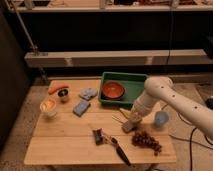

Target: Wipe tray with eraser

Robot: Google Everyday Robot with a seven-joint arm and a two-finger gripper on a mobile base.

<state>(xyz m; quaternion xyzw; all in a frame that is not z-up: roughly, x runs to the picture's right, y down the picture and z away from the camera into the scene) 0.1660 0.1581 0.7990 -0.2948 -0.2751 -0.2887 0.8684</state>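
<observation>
The gripper [131, 120] hung near the tabletop's right edge, just in front of the tray [134, 86]. Its grip could not be told. It needed to seat squarely on the likely eraser [128, 127].

Carrot [56, 88], grapes [146, 140], blue cup [161, 118], knife [121, 153]

The white robot arm [170, 97] crosses the right side of the frame. Its gripper [131, 121] is low over the light wooden table [65, 136], just below the front edge of the green rectangular plastic tray [134, 84]. A red-brown round bowl [113, 90] sits in the left half of the tray. A bunch of dark grapes [146, 140] lies near the gripper, to its lower right, and a pale blue cup [161, 118] stands to its right.
</observation>
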